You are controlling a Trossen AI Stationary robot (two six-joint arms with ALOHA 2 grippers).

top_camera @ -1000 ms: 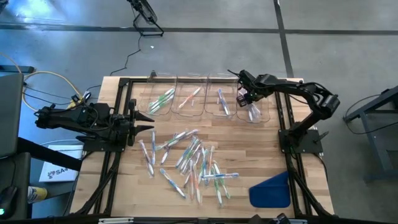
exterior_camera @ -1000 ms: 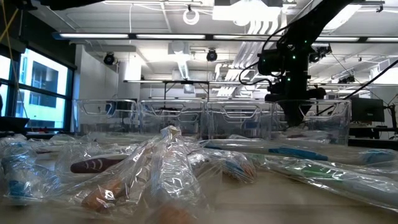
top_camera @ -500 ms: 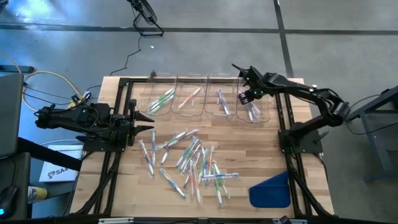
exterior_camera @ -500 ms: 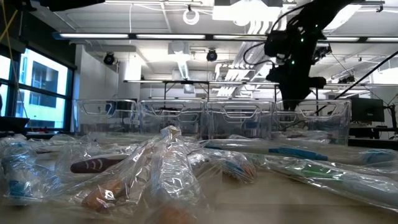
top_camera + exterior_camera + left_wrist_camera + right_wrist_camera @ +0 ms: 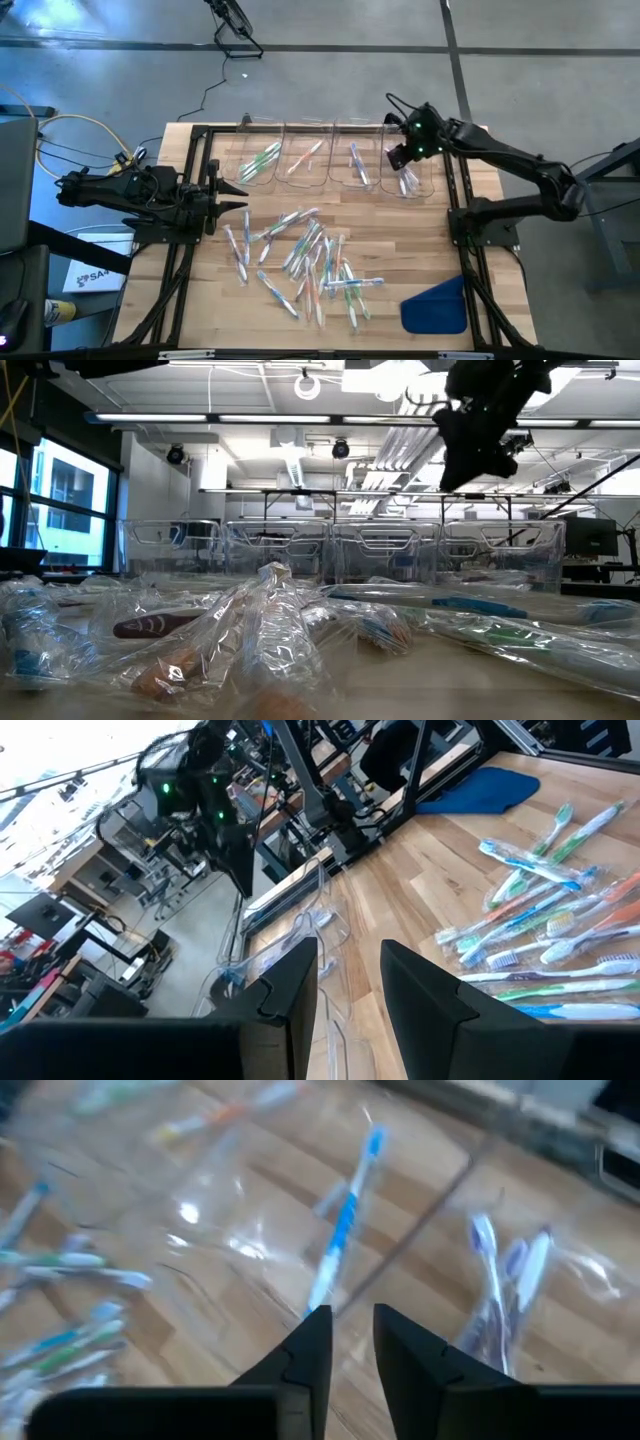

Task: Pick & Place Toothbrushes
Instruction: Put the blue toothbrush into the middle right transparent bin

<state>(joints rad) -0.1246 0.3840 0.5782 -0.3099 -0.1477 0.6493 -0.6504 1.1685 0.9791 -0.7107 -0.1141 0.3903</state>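
Many wrapped toothbrushes (image 5: pixel 310 262) lie in a loose pile on the middle of the wooden table. They also show in the left wrist view (image 5: pixel 560 920). Four clear bins stand along the far edge. They hold green (image 5: pixel 262 160), orange (image 5: pixel 307 156), blue (image 5: pixel 356 162) and purple toothbrushes (image 5: pixel 406 180). My right gripper (image 5: pixel 398 152) hangs high above the rightmost bin, open and empty (image 5: pixel 350 1342). In its wrist view the blue toothbrush (image 5: pixel 345 1210) and the purple toothbrushes (image 5: pixel 500 1280) lie below it. My left gripper (image 5: pixel 240 196) waits at the table's left edge, open and empty (image 5: pixel 350 982).
A blue flat cloth-like piece (image 5: pixel 437 305) lies at the table's near right corner. The black frame rails (image 5: pixel 190 250) run along the table's left and right sides. Bare wood (image 5: pixel 420 240) shows between the pile and the right rail.
My right gripper has risen straight up out of the rightmost bin to well above its rim, with the arm stretching out. The purple toothbrushes stay lying in that bin. My left arm has kept still.
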